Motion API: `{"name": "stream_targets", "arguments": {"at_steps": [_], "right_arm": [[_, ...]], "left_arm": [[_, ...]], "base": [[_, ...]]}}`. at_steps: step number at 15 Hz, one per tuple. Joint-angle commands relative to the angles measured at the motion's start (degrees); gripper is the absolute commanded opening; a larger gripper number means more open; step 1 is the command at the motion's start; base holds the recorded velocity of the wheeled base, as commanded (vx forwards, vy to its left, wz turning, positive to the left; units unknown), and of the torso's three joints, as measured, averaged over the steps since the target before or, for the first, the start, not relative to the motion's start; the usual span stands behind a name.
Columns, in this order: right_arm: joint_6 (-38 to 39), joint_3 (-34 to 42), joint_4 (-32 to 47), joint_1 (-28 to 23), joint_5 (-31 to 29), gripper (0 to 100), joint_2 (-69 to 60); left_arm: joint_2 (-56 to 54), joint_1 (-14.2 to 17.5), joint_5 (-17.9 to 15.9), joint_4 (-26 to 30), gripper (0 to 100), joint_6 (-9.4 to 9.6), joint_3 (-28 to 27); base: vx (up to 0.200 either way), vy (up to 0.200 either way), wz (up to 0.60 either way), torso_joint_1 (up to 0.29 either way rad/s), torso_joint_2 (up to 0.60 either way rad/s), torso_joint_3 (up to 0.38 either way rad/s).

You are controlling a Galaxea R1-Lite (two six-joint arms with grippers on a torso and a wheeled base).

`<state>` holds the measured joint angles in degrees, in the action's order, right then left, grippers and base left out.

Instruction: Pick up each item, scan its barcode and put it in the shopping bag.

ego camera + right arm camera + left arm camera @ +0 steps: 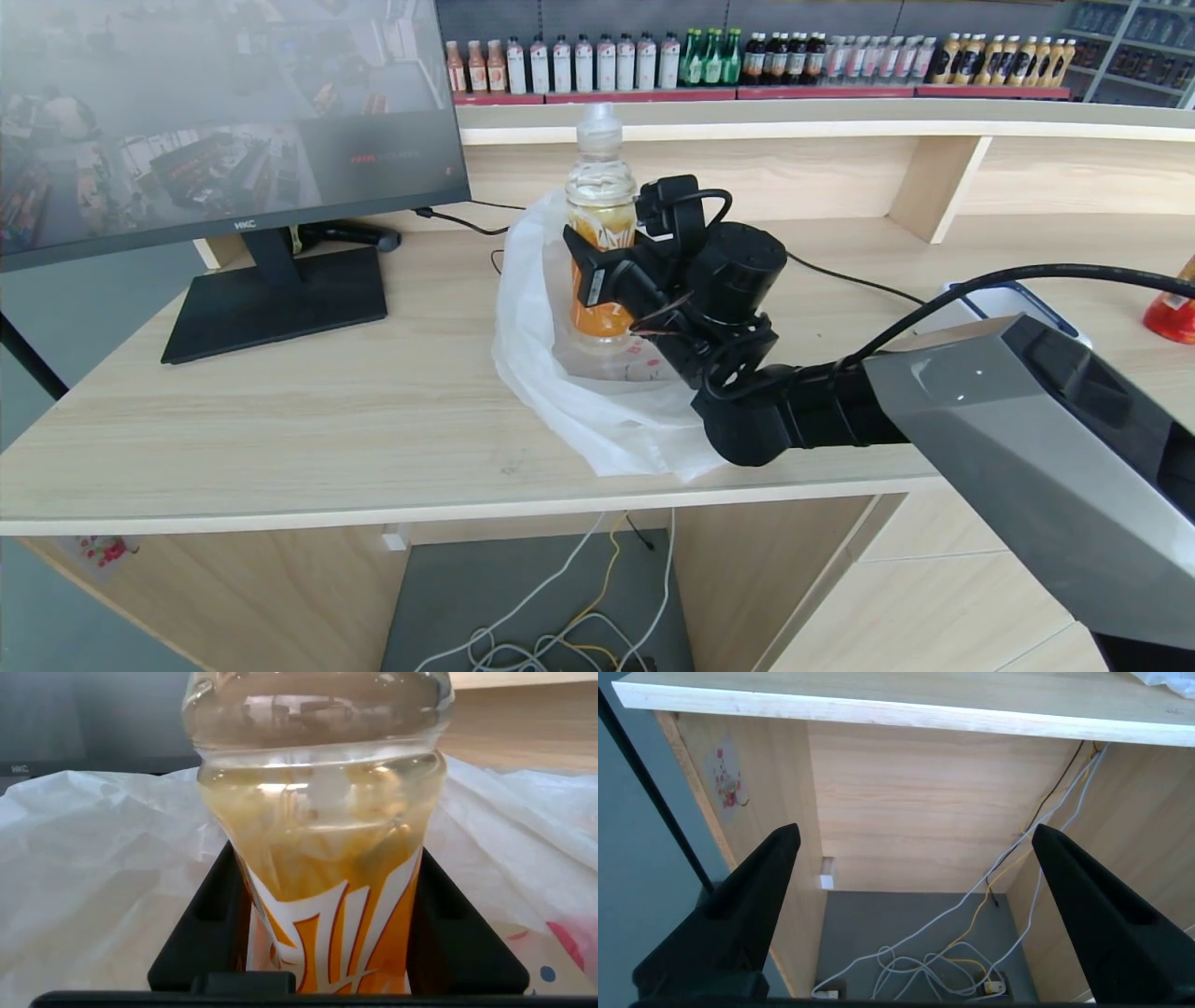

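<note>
Your right claw (611, 266) is clamped tight on the juice bottle (600, 182). The bottle stands straight up, with its bottom down in the white shopping bag (579, 411). The bag lies on the wooden counter (327, 411), just right of the monitor (215, 112). Your left claw (915, 835) is down low at the near side of the counter. Its fingers are wide apart, facing some cables (952, 952) on the floor.
</note>
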<state>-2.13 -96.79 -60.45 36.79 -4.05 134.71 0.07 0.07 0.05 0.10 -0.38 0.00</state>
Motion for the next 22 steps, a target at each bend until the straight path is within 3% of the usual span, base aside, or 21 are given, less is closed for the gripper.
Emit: {"name": "stream_targets", "arguments": {"at_steps": [1, 7, 16, 17, 22], "right_arm": [[0.02, 0.29, -0.10, 0.03, 0.00, 0, 0.21], [-0.06, 6.53, -6.17, 0.03, 0.00, 0, 0.38], [-0.06, 6.79, -6.52, -0.23, 0.00, 0, 0.12], [-0.06, 6.79, -6.52, -0.23, -0.08, 100, 0.03], [-0.15, 6.79, -8.01, -0.23, -0.44, 100, -0.32]], "left_arm": [[0.01, 0.01, 0.04, -0.01, 100, -0.06, 0.00], [0.01, 0.01, 0.04, -0.01, 100, -0.06, 0.00], [0.01, 0.01, -0.05, -0.01, 100, -0.06, 0.00], [0.01, 0.01, 0.04, -0.01, 100, -0.06, 0.00], [0.01, 0.01, 0.04, -0.01, 100, -0.06, 0.00]], "base": [[0.000, 0.000, 0.00, 0.000, 0.00, 0.000], [0.000, 0.000, 0.00, 0.000, 0.00, 0.000], [0.000, 0.000, 0.00, 0.000, 0.00, 0.000], [0.000, 0.000, 0.00, 0.000, 0.00, 0.000], [0.000, 0.000, 0.00, 0.000, 0.00, 0.000]]}}
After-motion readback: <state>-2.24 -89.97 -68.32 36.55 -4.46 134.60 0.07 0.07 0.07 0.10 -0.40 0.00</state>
